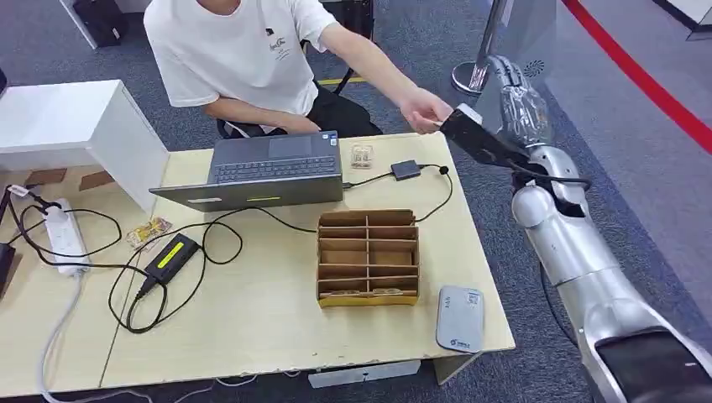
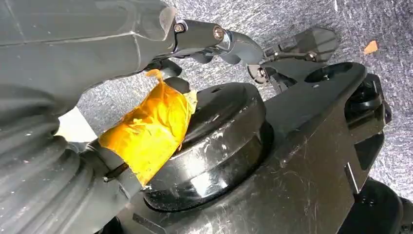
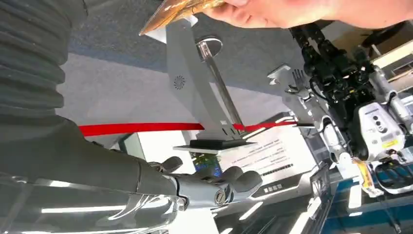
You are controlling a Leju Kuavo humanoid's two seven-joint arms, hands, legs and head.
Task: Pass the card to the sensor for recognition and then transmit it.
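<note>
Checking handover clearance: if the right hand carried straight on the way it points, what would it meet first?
Probably the grey floor stand just beyond the right hand, though depth is unclear. The person's hand with the card lies off to the side, not in that line.

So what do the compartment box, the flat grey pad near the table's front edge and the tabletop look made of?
Compartment box: looks like brown corrugated cardboard, matte, with thin slotted dividers. Flat grey pad: probably moulded plastic, smooth satin grey with rounded corners and a small printed logo. Tabletop: pale wood-look board, likely laminate; even colour, faint sheen, a straight seam.
</note>
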